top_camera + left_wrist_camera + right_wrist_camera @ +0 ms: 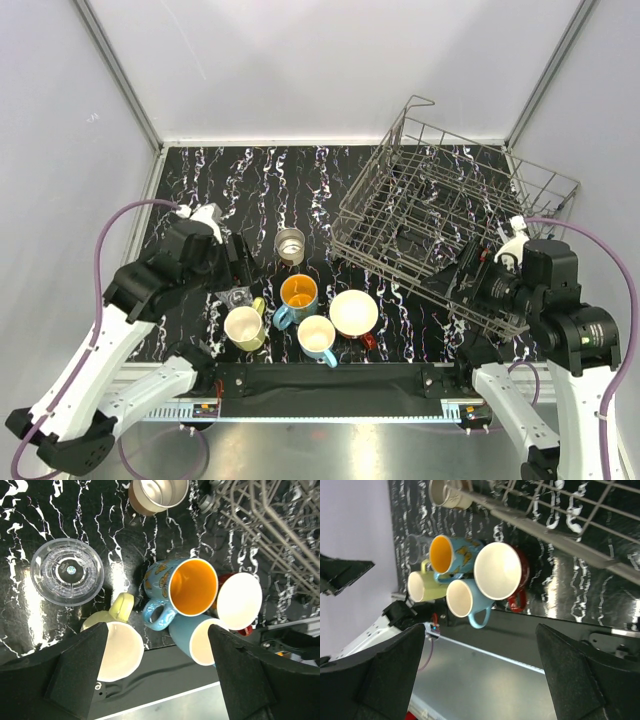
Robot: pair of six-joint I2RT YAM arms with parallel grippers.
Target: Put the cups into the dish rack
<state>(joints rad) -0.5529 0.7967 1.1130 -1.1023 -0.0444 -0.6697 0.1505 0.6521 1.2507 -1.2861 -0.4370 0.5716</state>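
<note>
The left gripper [157,640] is hovering with its jaws spread wide and holding nothing, apparently lining up a first pick. Below it the yellow-green mug [117,652], orange-lined blue mug [192,586], light-blue mug [200,641] and red mug [239,600] are standing upright in a tight cluster. The clear tumbler [67,571] is sitting nearby and the steel cup [159,492] farther off. The right gripper [479,635], also spread and empty, is waiting by the dish rack [450,205], where no cup is showing.
</note>
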